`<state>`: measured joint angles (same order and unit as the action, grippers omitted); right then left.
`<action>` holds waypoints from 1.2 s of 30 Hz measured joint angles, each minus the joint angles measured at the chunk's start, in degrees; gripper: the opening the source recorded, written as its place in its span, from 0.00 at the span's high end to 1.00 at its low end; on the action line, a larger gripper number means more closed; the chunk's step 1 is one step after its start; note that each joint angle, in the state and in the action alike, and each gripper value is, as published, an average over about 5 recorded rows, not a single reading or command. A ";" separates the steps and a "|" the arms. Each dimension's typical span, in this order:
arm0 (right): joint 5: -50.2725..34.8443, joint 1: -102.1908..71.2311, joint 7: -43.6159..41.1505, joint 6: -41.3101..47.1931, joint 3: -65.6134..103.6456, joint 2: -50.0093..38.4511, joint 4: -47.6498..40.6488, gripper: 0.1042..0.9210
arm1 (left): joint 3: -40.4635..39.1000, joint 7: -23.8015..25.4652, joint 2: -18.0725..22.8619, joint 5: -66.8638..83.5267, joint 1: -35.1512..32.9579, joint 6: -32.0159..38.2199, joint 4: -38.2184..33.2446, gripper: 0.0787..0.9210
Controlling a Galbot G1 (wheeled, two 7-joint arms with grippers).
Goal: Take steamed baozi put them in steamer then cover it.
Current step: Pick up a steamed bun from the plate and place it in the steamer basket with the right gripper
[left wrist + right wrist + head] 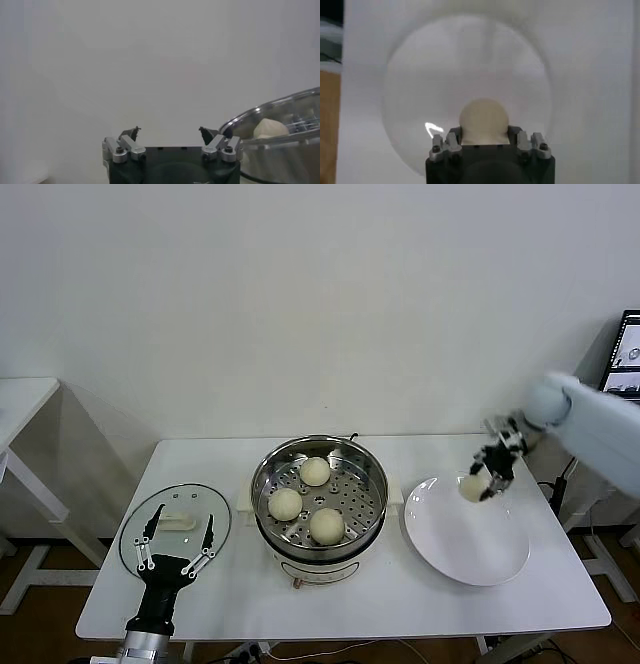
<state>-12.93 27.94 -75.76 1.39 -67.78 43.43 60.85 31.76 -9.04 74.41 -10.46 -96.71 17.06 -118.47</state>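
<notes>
Currently on my list: right gripper (484,481) clamped on one bun (471,487), lifted just above the plate (470,549). Three buns (315,471) sit in the steamer (276,463). Left gripper (177,542) hangs spread wide over the glass lid (133,536). Risk, as I judge it: soft dough may slip or dent if I swing across fast, or clip the steamer's rim.

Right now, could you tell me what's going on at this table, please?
The right gripper is shut on the last baozi, above the plate. Three baozi already sit in the steamer. The left gripper waits open over the lid, which lies on the table.
</notes>
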 measured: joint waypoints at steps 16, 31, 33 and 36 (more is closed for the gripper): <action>-14.19 14.67 1.45 5.94 -12.67 11.82 11.79 0.37 | -0.02 -0.31 0.16 -0.06 0.62 -0.10 0.23 0.12; -13.46 12.86 7.13 9.02 -16.12 20.32 11.92 0.37 | 0.51 -0.60 0.21 -0.06 0.64 0.10 0.09 0.12; -13.02 12.12 7.64 9.22 -16.21 21.02 11.52 0.37 | 0.58 -0.61 0.21 -0.06 0.63 0.13 0.09 0.12; -12.36 10.97 8.31 9.45 -16.28 21.80 10.94 0.37 | 0.74 -0.62 0.19 -0.06 0.58 0.19 0.08 0.12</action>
<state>-25.29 38.91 -67.44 10.84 -84.06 65.24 71.79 32.50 -9.65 74.61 -10.52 -96.13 17.25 -118.39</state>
